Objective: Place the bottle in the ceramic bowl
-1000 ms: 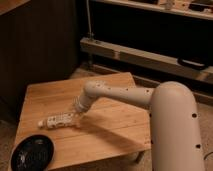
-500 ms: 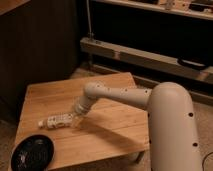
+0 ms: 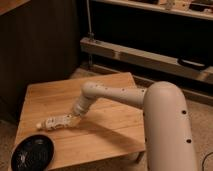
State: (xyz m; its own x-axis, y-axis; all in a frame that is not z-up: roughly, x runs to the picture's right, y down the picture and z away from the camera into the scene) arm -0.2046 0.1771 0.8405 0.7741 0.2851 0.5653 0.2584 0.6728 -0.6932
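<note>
The bottle (image 3: pixel 52 122), small and whitish with a pale cap pointing left, lies on its side on the wooden table (image 3: pixel 110 130) near the front left. My gripper (image 3: pixel 71 118) reaches down from the white arm (image 3: pixel 107 93) and sits right at the bottle's right end, touching or enclosing it. The ceramic bowl (image 3: pixel 32 152), a shallow glossy black dish with pale specks, rests at the table's front left corner, a short way below and left of the bottle. Nothing lies in the bowl.
My large white arm housing (image 3: pixel 167 130) fills the right foreground and covers the table's right edge. A dark cabinet wall (image 3: pixel 45 40) stands behind the table, and a low shelf rail (image 3: pixel 145 57) runs along the back right. Beige floor surrounds the table.
The gripper has settled slightly lower onto the bottle's right end. The bottle has shifted slightly left and toward the front; the bowl lies where it was.
</note>
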